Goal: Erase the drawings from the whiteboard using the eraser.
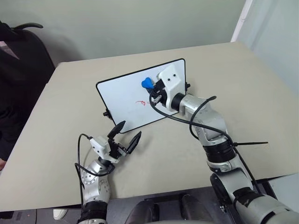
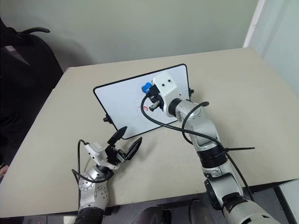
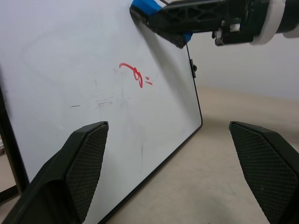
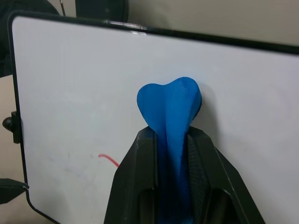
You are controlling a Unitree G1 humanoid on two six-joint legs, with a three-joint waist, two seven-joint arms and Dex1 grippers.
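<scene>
Jaws (image 4: pixel 170 154) around eraser (image 4: pixel 170 105)

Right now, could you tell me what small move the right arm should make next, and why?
Probably a short stroke down the whiteboard. The right gripper is shut on the blue eraser, which sits at the board's face above the red drawings, and those marks are not yet wiped. The left gripper stands open by the board's lower edge, holding nothing.

The upright black-framed white whiteboard (image 1: pixel 126 95) is standing mid-table, blocking passage straight ahead, while the bare beige tabletop (image 1: pixel 243 93) is lying open on both sides.
</scene>
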